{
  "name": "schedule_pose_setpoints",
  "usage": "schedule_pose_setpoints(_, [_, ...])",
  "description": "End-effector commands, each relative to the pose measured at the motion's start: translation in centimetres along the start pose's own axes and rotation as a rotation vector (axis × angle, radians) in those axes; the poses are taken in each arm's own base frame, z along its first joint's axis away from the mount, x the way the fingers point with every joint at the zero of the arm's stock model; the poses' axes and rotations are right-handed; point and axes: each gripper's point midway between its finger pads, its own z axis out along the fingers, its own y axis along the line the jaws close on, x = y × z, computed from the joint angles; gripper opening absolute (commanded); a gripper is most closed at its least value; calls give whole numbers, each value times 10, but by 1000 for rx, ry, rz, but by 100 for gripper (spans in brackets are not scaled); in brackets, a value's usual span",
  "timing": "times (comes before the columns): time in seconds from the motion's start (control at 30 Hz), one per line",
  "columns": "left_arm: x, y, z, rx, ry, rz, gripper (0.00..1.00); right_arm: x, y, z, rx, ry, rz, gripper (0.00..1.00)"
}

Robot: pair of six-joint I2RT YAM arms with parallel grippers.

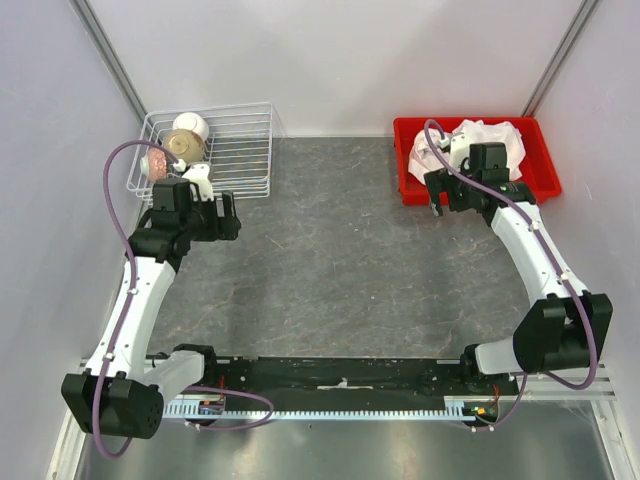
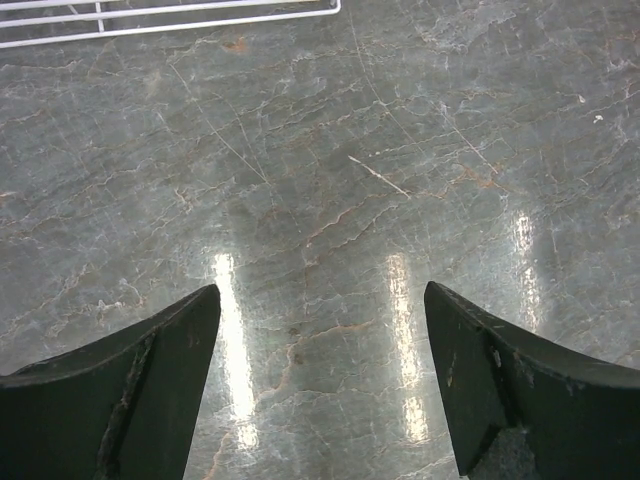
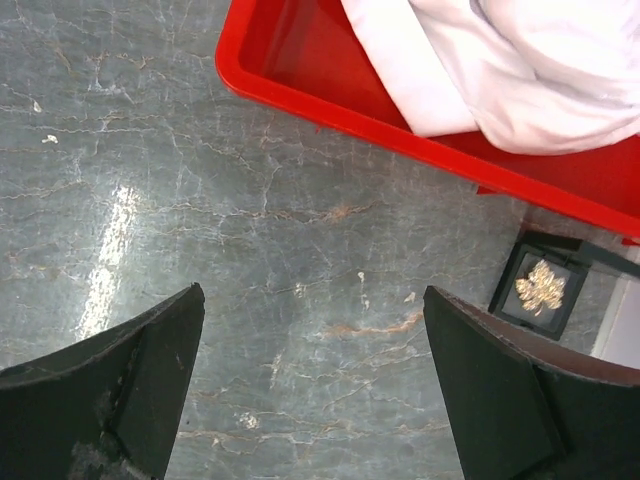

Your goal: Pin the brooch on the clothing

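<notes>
The brooch (image 3: 540, 287) is a small gold leaf-shaped ornament lying in a little black box (image 3: 507, 287) on the table, just outside the near wall of a red bin (image 3: 330, 105). It does not show in the top view. The clothing, a white shirt (image 3: 520, 70), lies bunched inside the bin and also shows in the top view (image 1: 490, 138). My right gripper (image 3: 312, 291) is open and empty above bare table, left of the box and in front of the bin (image 1: 437, 205). My left gripper (image 2: 320, 290) is open and empty above bare table near a wire basket (image 1: 228, 215).
A white wire basket (image 1: 250, 150) stands at the back left, holding a white cup (image 1: 192, 125), a brownish bowl (image 1: 181, 146) and a pink item (image 1: 158, 166). Its edge shows in the left wrist view (image 2: 170, 22). The red bin (image 1: 545, 178) stands at the back right. Grey walls enclose both sides.
</notes>
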Motion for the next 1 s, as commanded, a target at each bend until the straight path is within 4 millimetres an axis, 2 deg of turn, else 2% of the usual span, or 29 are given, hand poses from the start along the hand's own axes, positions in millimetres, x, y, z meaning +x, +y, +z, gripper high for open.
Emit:
schedule_pose_setpoints(0.0, [-35, -7, -19, 17, -112, -21, 89, -42, -8, -1, 1, -96, -93, 98])
schedule_pose_setpoints(0.07, [-45, -6, -23, 15, -141, 6, 93, -60, -12, 0, 5, -127, -134, 98])
schedule_pose_setpoints(0.13, [-56, -7, -28, 19, -173, 49, 95, -67, -17, 13, 15, -117, -167, 98])
schedule_pose_setpoints(0.17, [-60, -7, -30, 21, -184, 61, 96, -83, -24, 12, 42, -141, -173, 98])
schedule_pose_setpoints(0.2, [-63, -8, -32, 24, -191, 71, 97, -82, -27, 28, 40, -115, -173, 98])
schedule_pose_setpoints(0.23, [-65, -8, -31, 26, -193, 85, 97, -88, -28, 33, 43, -117, -180, 98])
schedule_pose_setpoints(0.27, [-66, -9, -31, 30, -193, 92, 97, -102, -33, 34, 53, -142, -195, 98])
schedule_pose_setpoints(0.3, [-67, -11, -31, 42, -195, 94, 98, -101, -35, 50, 52, -122, -195, 98])
schedule_pose_setpoints(0.37, [-68, -11, -31, 48, -203, 125, 99, -120, -40, 58, 65, -160, -207, 98])
schedule_pose_setpoints(0.4, [-67, -12, -30, 51, -203, 127, 100, -120, -43, 76, 70, -150, -207, 98])
schedule_pose_setpoints(0.47, [-66, -12, -29, 52, -210, 121, 99, -134, -50, 87, 101, -174, -217, 98])
schedule_pose_setpoints(0.5, [-61, -13, -26, 66, -201, 122, 100, -130, -54, 106, 109, -159, -219, 98])
schedule_pose_setpoints(0.53, [-59, -15, -26, 73, -205, 126, 100, -130, -57, 114, 124, -149, -220, 98])
schedule_pose_setpoints(0.57, [-59, -15, -28, 76, -213, 127, 100, -137, -61, 119, 133, -164, -220, 98])
schedule_pose_setpoints(0.6, [-56, -17, -26, 88, -211, 130, 100, -129, -63, 139, 145, -134, -219, 98])
schedule_pose_setpoints(0.67, [-53, -18, -25, 98, -208, 137, 99, -131, -71, 152, 178, -130, -218, 98])
schedule_pose_setpoints(0.7, [-51, -18, -24, 97, -202, 137, 99, -122, -72, 170, 179, -107, -218, 98])
schedule_pose_setpoints(0.77, [-47, -17, -21, 95, -187, 138, 100, -118, -75, 184, 187, -93, -219, 98])
schedule_pose_setpoints(0.8, [-43, -15, -18, 88, -175, 137, 100, -107, -74, 199, 177, -68, -220, 98])
schedule_pose_setpoints(0.97, [-31, -9, -11, 66, -144, 141, 99, -84, -67, 235, 141, -27, -214, 98])
